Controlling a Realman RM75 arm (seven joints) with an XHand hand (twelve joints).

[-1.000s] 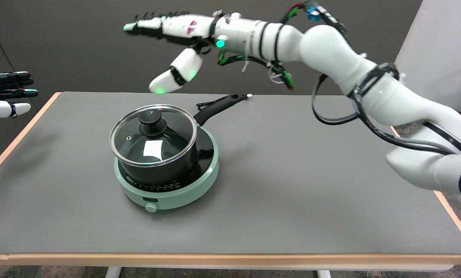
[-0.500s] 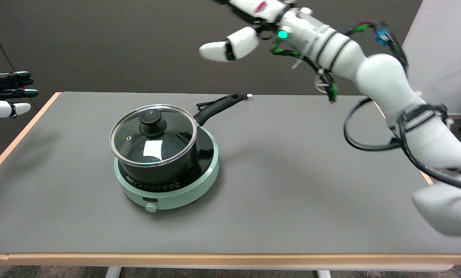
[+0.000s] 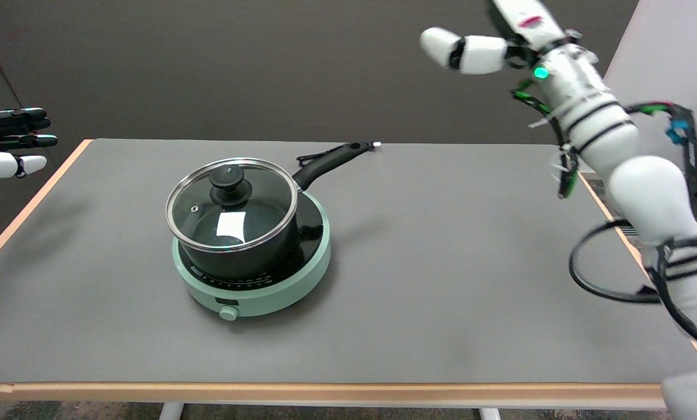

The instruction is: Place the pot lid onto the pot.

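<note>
A glass pot lid (image 3: 232, 205) with a black knob sits flat on the black pot (image 3: 249, 245), whose long black handle (image 3: 330, 161) points to the back right. The pot stands on a round mint-green cooker (image 3: 255, 287) left of the table's middle. My right hand (image 3: 500, 35) is high in the air at the upper right, far from the pot, partly cut off by the top edge. Its thumb sticks out to the left and it holds nothing.
The grey table top (image 3: 442, 262) has a wooden edge running along the front and both sides. The idle left hand (image 3: 10, 143) hangs still at the far left. A pale wall panel (image 3: 669, 64) stands behind the right arm.
My right hand has swung up and to the right, away from above the pot, and now partly leaves the picture's top. The lid, pot and cooker have stayed put.
</note>
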